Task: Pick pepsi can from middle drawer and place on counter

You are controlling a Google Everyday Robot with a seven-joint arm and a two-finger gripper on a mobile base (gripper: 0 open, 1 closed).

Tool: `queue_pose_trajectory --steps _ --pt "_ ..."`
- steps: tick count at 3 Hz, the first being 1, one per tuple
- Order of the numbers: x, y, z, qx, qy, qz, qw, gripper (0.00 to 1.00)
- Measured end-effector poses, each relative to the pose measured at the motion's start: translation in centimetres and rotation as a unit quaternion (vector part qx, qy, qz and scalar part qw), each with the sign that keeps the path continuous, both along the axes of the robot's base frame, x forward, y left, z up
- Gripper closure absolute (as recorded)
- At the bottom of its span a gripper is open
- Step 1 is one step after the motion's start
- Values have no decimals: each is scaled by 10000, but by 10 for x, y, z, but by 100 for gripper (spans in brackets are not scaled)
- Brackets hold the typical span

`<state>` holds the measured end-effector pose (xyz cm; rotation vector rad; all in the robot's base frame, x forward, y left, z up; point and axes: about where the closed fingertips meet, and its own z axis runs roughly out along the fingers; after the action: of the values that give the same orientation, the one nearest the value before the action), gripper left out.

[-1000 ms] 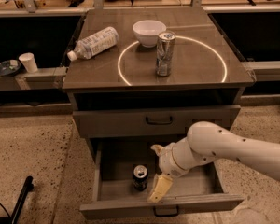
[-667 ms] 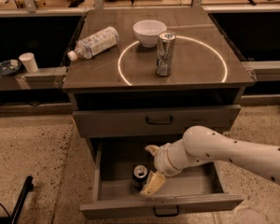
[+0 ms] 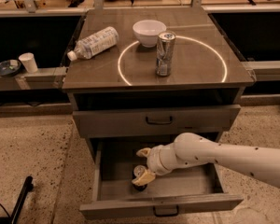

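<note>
On the far left a small dish (image 3: pixel 7 67) and a paper cup (image 3: pixel 28 62) are sitting on a lower ledge, out of the way of the work. On the counter (image 3: pixel 196 69) a plastic bottle (image 3: pixel 93 42) is lying on its side near the left edge, a white bowl (image 3: pixel 149 31) is standing at the back, and a tall slim can (image 3: pixel 165 53) is standing upright inside the bright ring (image 3: pixel 222 64), leaving bare top on the right where, I judge, the drink could be set down. Below, the upper drawer (image 3: pixel 130 122) is sitting closed while the middle drawer (image 3: pixel 97 171) is hanging pulled out, so its floor is lying open to a reach from above. The pepsi can (image 3: pixel 140 186) is standing upright on that floor towards the left front, partly hidden. The gripper (image 3: pixel 143 164) is hovering right over it, fingers (image 3: pixel 144 176) spread apart, one beyond the can and one lying across its top in this view; whether either is touching it I cannot tell, and nothing is looking clamped. The arm (image 3: pixel 224 155) is reaching in from the right, forearm running nearly level across the opening, wrist bending down and leftward into the box
</note>
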<state>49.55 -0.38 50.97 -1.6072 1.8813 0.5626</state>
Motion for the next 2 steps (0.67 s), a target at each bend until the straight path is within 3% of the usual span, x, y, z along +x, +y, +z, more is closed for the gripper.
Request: queue_pose_trajectory --steps 2 --pt "5 10 -50 131 214 24 9997 27"
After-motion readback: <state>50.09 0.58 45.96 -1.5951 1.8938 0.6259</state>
